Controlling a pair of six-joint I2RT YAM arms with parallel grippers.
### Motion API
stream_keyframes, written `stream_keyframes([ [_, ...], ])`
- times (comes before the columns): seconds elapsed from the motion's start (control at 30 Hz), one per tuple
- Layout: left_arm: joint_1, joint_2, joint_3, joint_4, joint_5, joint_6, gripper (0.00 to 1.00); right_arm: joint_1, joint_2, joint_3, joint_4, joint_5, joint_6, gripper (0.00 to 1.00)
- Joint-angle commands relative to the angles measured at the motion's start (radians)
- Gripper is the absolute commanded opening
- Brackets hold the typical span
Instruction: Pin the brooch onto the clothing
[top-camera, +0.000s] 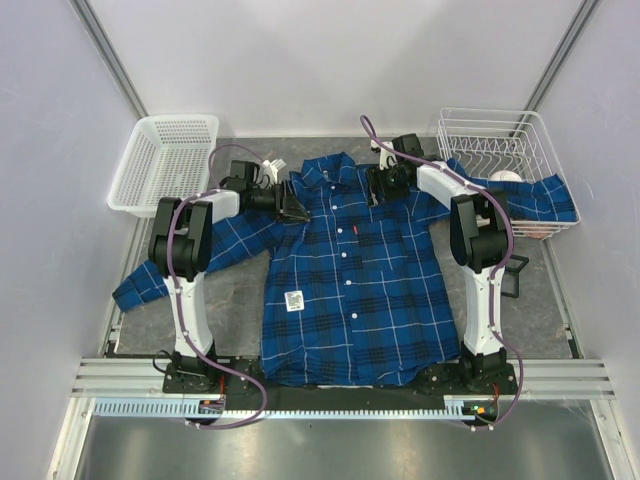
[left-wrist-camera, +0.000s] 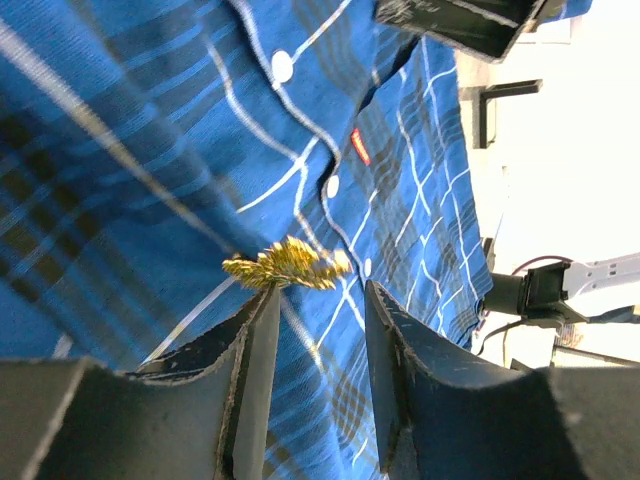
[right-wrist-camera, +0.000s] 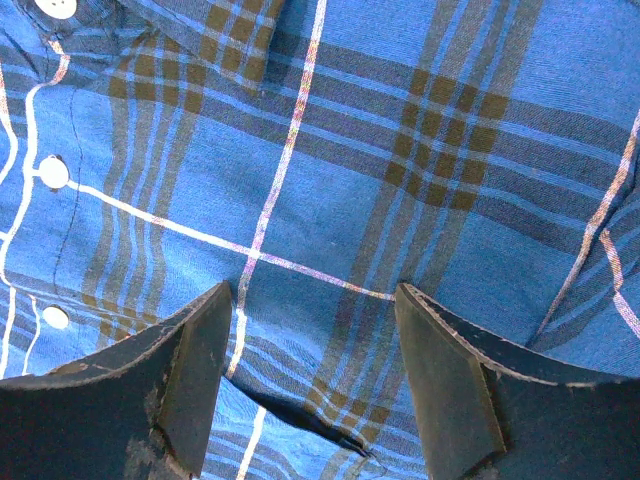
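Brooch (left-wrist-camera: 285, 268) lies on clothing (top-camera: 350, 300) by left gripper (left-wrist-camera: 322, 292); white basket (top-camera: 165, 160), wire rack (top-camera: 470, 140) beyond.

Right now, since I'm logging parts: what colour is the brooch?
Gold-yellow and metallic. The brooch shows best in the left wrist view.

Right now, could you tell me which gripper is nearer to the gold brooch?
Left. The brooch lies at the fingertips of the left gripper, against the shirt; the right gripper is over plain plaid across the collar.

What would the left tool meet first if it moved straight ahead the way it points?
Probably the brooch, just ahead of the left tool; the shirt lies right behind it.
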Motion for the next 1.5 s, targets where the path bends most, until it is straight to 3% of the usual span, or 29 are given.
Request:
stream_keyframes([
  [0.0,-0.025,-0.051,0.025,0.119,0.035,-0.072,0.46,-0.002,0.017,0.002,-0.017,0.027,0.000,0.75],
  [0.2,-0.057,-0.015,0.097,0.045,-0.013,-0.054,0.50,-0.005,0.013,0.004,-0.019,0.029,-0.005,0.75],
  [0.37,0.007,-0.106,0.081,-0.010,-0.036,0.005,0.50,-0.005,-0.009,0.012,-0.017,0.000,-0.025,0.75],
  [0.63,0.063,-0.192,0.088,-0.350,-0.264,0.276,0.50,0.005,-0.047,0.048,0.006,-0.072,-0.074,0.70],
  [0.7,0.060,-0.183,0.085,-0.384,-0.299,0.286,0.46,0.019,-0.038,0.056,0.006,-0.060,-0.086,0.67],
  [1.03,0.030,-0.137,0.077,-0.460,-0.771,0.276,0.30,0.053,-0.006,0.013,0.003,0.066,-0.133,0.61],
  [1.33,0.055,-0.054,0.077,-0.533,-1.049,0.325,0.13,0.048,-0.013,-0.024,-0.006,0.119,-0.160,0.60],
  [1.47,0.104,-0.074,0.067,-0.520,-1.111,0.345,0.05,0.041,-0.013,-0.016,-0.014,0.126,-0.157,0.60],
])
